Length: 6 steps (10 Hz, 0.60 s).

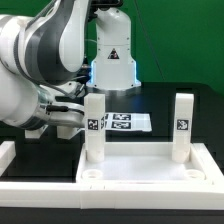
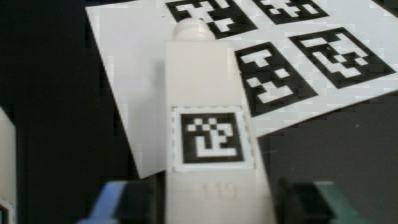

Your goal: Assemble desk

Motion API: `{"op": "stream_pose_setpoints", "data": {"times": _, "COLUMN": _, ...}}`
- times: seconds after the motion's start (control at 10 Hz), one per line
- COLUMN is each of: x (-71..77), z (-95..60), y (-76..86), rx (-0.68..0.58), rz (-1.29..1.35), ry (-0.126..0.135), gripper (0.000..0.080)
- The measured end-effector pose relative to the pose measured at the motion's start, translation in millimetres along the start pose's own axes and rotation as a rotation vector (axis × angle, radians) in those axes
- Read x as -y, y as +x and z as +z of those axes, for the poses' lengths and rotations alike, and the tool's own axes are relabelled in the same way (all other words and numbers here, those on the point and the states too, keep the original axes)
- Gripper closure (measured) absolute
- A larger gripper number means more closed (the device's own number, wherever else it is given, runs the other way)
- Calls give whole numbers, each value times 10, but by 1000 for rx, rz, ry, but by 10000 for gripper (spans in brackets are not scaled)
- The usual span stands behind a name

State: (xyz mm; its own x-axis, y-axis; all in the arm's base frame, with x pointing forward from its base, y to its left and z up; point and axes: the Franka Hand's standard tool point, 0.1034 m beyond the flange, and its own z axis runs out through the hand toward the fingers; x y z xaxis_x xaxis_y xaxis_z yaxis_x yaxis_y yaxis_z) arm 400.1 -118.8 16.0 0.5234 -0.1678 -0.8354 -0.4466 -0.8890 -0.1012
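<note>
Desk top (image 1: 150, 177): lower centre of the exterior view, rim upward.
Legs: left leg (image 1: 95, 125) and right leg (image 1: 183, 125) stand upright at its two rear corners; seating depth cannot be told.
Gripper (image 2: 217, 200): jaws partly open and straddling the tagged leg (image 2: 214, 120). A thin gap shows on each side, so nothing is clamped.
Marker board (image 1: 125, 122): flat behind the legs, untouched.
Risk: an off-centre closure would let one finger (image 2: 116, 200) strike first, tilting or unseating the leg.
Risk: gripping low may cause slipping when twisting.
</note>
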Motion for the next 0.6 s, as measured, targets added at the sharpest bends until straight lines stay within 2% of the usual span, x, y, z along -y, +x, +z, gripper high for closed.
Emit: {"op": "stream_pose_setpoints", "data": {"times": 0.6, "x": -1, "z": -1, "y": 0, "rx": 0, "rz": 0, "ry": 0, "gripper": 514}}
